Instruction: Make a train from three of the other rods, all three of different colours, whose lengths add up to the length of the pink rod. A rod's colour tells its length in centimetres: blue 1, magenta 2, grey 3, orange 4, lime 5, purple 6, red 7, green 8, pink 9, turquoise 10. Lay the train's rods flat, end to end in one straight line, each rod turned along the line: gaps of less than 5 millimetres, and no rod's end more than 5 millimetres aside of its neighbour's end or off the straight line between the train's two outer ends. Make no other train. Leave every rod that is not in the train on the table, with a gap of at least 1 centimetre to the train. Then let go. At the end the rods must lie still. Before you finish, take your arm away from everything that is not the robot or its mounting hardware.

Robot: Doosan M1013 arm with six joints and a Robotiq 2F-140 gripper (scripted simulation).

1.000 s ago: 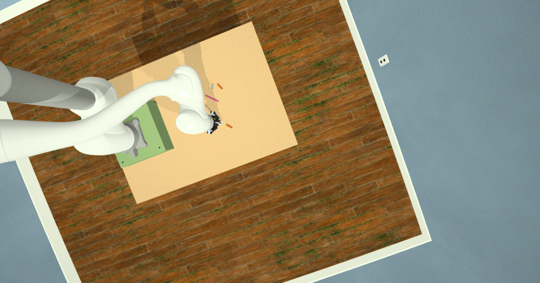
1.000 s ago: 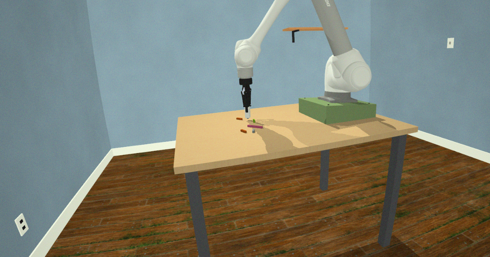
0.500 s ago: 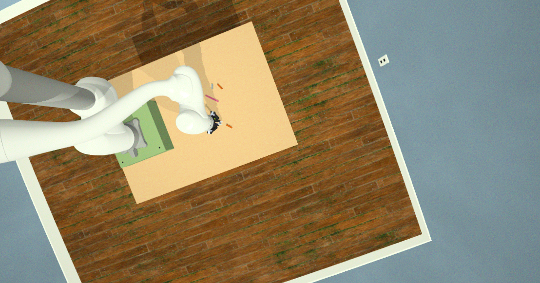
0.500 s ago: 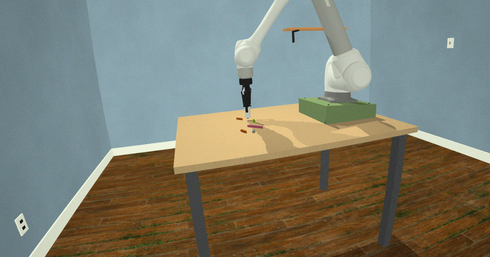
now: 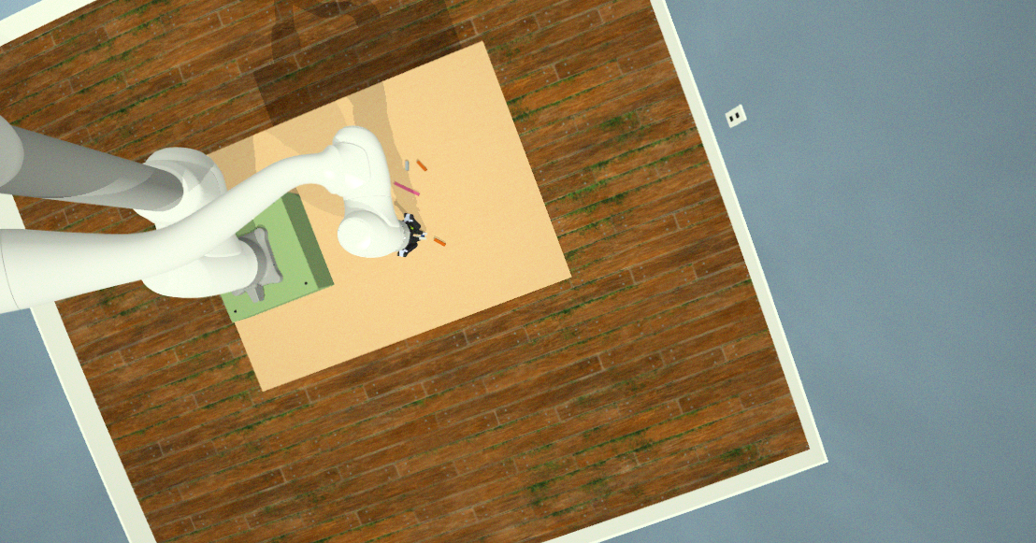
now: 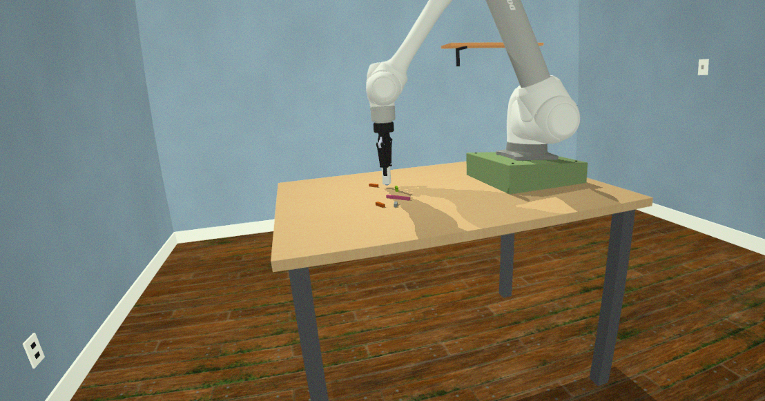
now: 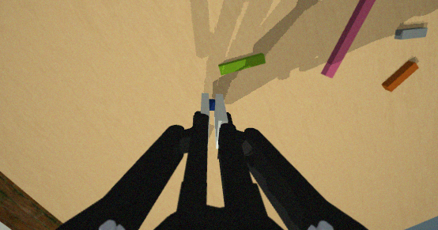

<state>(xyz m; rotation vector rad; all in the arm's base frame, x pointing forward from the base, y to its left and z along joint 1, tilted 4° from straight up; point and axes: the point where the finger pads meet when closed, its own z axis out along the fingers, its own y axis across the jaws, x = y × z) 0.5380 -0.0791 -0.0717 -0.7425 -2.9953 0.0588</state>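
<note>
The gripper (image 7: 212,102) is pinching the tiny blue rod (image 7: 212,104) between nearly closed fingertips, hanging just above the table (image 6: 331,237). The lime rod (image 7: 241,63) is lying right nearby, with the pink rod (image 7: 348,35), grey rod (image 7: 410,32) and an orange rod (image 7: 399,76) sitting further off.

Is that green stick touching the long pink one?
No, in the wrist view the lime rod lies apart from the pink rod, with bare table between them.
</note>
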